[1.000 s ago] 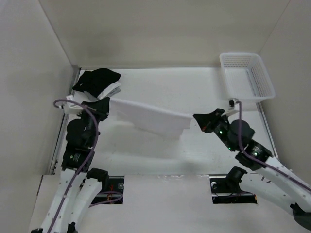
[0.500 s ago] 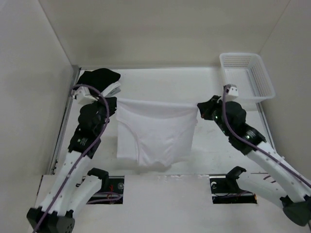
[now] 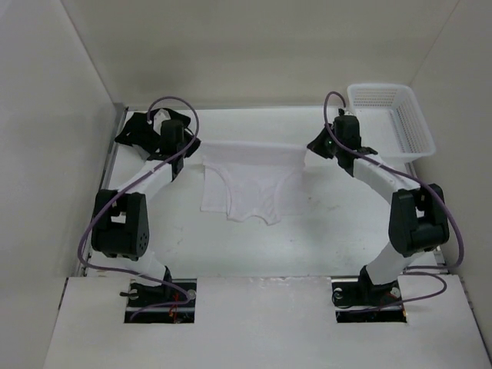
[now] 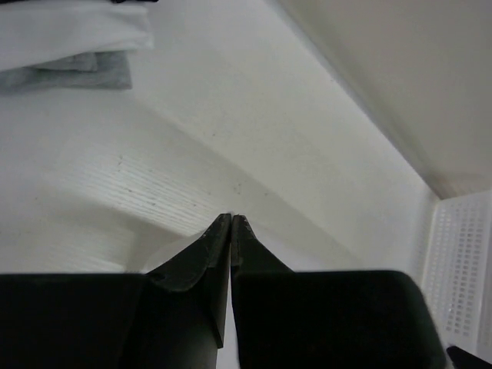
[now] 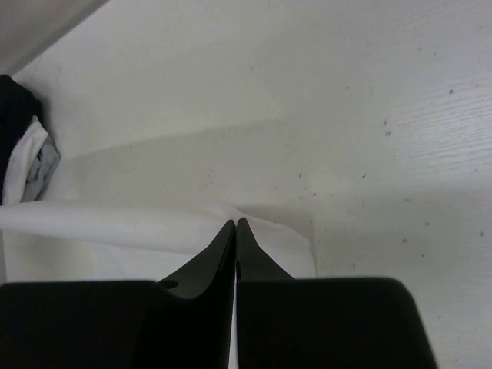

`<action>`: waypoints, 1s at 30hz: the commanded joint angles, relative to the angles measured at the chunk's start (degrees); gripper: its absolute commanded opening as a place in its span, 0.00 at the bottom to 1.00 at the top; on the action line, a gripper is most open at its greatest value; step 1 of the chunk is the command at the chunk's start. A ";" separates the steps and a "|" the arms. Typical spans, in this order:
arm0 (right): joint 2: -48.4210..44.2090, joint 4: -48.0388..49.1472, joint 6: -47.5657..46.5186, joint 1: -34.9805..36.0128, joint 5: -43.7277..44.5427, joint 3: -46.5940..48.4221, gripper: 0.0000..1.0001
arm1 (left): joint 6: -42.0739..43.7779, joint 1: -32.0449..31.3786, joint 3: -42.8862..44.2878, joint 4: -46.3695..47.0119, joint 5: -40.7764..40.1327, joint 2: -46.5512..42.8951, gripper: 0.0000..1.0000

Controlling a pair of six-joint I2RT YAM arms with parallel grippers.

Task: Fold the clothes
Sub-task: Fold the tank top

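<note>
Across the far half of the table (image 3: 330, 238), the white top (image 3: 250, 184) now hangs spread wide, where a second ago it sagged bunched and slanted; we judge it ready to lay down. Its taut edge runs left-right, its body far-to-near, scooped end nearest. The left gripper (image 3: 194, 147) and right gripper (image 3: 310, 147) pinch the far corners, fingers pressed together.

Overhead, two close wrist views; shared clothes (image 3: 250, 188)

White table (image 3: 254, 254). Far-left corner: black-and-white garment pile (image 3: 129, 135). Far-right corner: white mesh basket (image 3: 421, 123). Middle, nearer far edge: white top (image 3: 246, 184), lower part apparently resting on surface.
</note>
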 commanded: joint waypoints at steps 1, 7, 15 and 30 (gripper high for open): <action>-4.90 4.59 0.38 -0.30 -2.15 -0.22 0.03 | 0.91 -0.93 -0.17 5.24 0.14 -6.13 0.02; -13.51 8.71 2.39 1.81 0.57 -15.24 0.03 | 0.12 -1.73 -20.29 10.60 -0.31 -16.42 0.02; -26.08 8.55 3.54 7.51 4.79 -30.54 0.03 | -0.32 -1.46 -35.25 12.81 1.89 -28.72 0.02; -33.74 5.56 12.77 16.23 10.07 -45.68 0.34 | 1.26 -1.03 -47.75 9.64 4.09 -35.07 0.23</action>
